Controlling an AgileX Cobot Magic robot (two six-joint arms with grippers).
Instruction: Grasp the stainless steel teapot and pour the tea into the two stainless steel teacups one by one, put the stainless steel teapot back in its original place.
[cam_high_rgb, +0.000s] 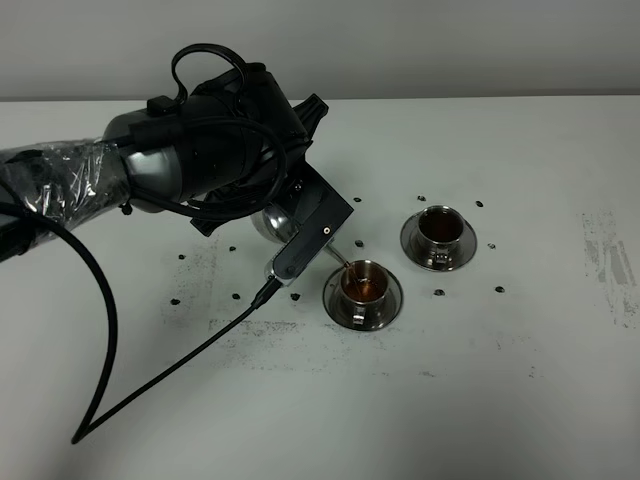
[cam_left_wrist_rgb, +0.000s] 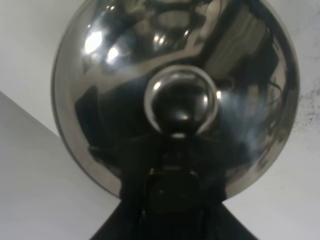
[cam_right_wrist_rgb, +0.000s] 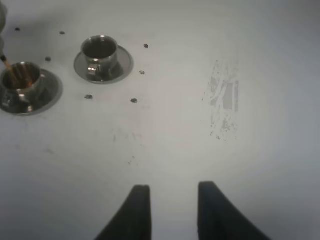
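On the white counter (cam_high_rgb: 520, 400), the task looks well past halfway. The left tool (cam_left_wrist_rgb: 172, 185) is clamped on the teapot (cam_left_wrist_rgb: 110, 100). It holds the teapot off the counter, tipped with its spout over the nearer cup (cam_high_rgb: 362, 308). A thin stream runs down into that cup, which already holds reddish-brown tea (cam_high_rgb: 362, 287). The farther cup (cam_high_rgb: 438, 250) stands on its saucer just beyond. Its inside looks dark, so it has probably been filled, though I cannot be sure. The right tool (cam_right_wrist_rgb: 172, 200) hangs well apart from both cups, its jaws slightly parted and holding nothing. What is left, I judge, is to finish this pour, right the teapot and set it back in its place.
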